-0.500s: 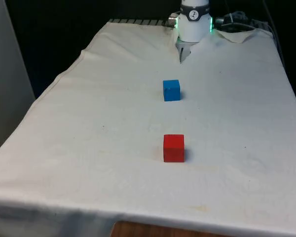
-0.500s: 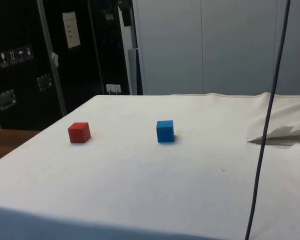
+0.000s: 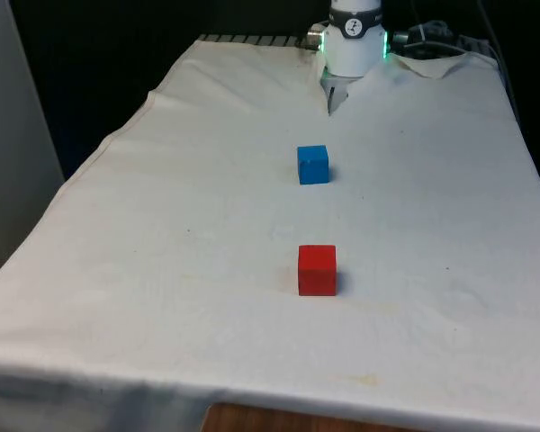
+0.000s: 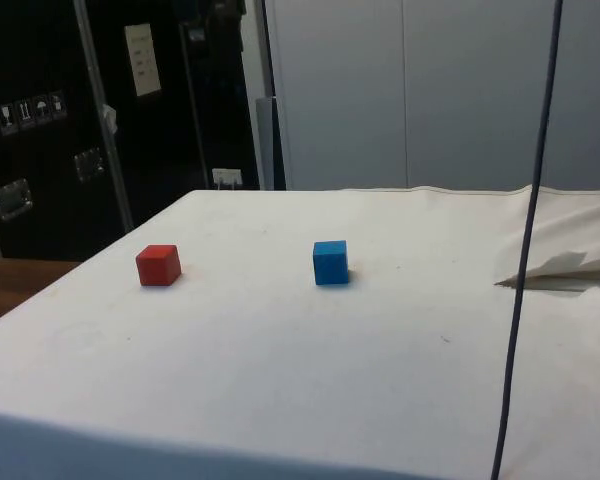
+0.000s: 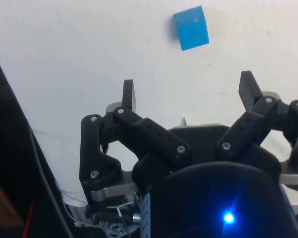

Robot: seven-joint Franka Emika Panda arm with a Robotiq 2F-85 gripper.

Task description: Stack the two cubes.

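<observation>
Two small cubes sit apart on a table draped in a white cloth (image 3: pixel 162 270): a blue cube (image 3: pixel 313 165), matte and sharp-edged, rests near the middle of the table, while a red cube (image 3: pixel 317 270) of about the same size lies well apart from it, closer to the near edge in the front view. Both stand flat on one face and upright, neither stacked on the other; being cubes, they have no long axis, and in the front view each turns one face almost squarely to the camera. In the side view the red cube (image 4: pixel 158 265) and the blue cube (image 4: pixel 330 262) lie in a row across the cloth. The wrist view looks down on the blue cube (image 5: pixel 191 28), slightly rotated against the fingers' line, with the gripper (image 5: pixel 188 91) above the cloth, its two black fingers (image 5: pixel 128 94) spread wide apart and holding nothing. Compared with half a second earlier, neither cube has moved; in the side view a dark cable (image 4: pixel 528 250) hanging in front of the table has shifted a little, and a dark shape at the top of that view has moved slightly left.
</observation>
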